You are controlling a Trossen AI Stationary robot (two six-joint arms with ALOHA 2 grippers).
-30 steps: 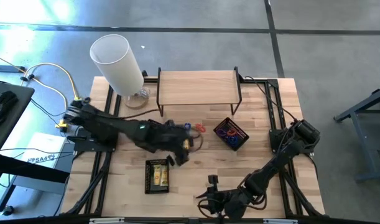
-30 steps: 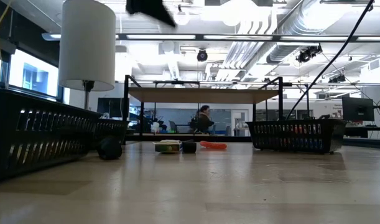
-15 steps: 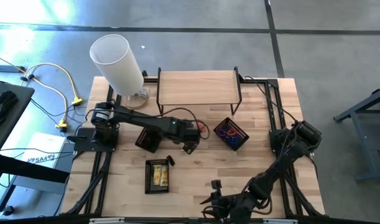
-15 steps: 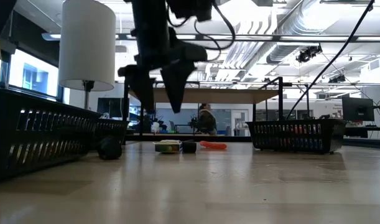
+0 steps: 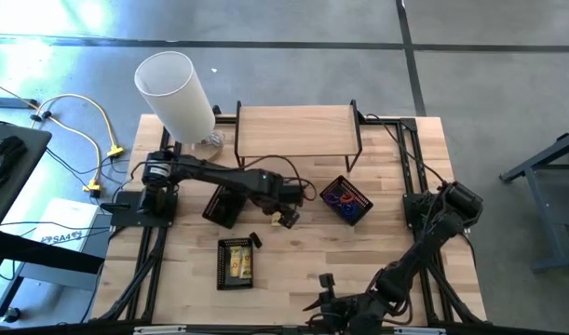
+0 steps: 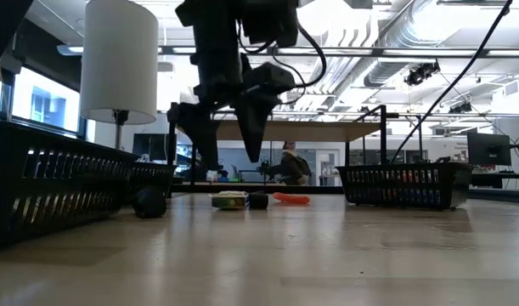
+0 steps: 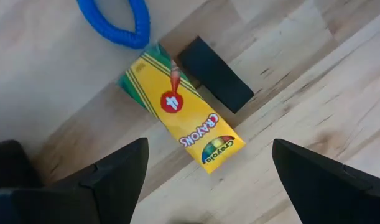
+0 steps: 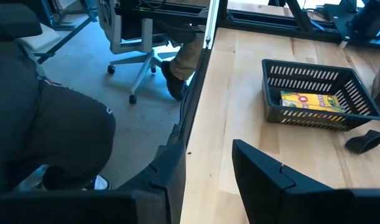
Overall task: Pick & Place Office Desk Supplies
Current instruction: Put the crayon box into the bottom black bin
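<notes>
A yellow crayon packet [image 7: 183, 115] lies flat on the wooden table, with a small black piece [image 7: 216, 73] beside it and a blue band [image 7: 115, 28] just past it. A red band [image 6: 291, 198] lies close by. My left gripper [image 7: 208, 180] hangs open a little above the packet, pointing steeply down, its fingers standing wide on either side and touching nothing. In the low view it [image 6: 229, 140] is clear of the table. My right gripper [image 8: 205, 177] waits at the table's near edge, open and empty.
A black basket [image 5: 236, 263] holds yellow packets, and another basket [image 5: 346, 200] holds coloured bands. A small dark piece [image 5: 254, 240] lies between them. A white cylinder lamp [image 5: 177, 93] and a wooden shelf [image 5: 298, 130] stand at the back. A seated person [image 8: 46, 130] is beyond the near edge.
My left gripper has come down over the packet and bands, rolling its wrist, fingers still wide. My right gripper has drifted slightly along the near edge toward the right.
</notes>
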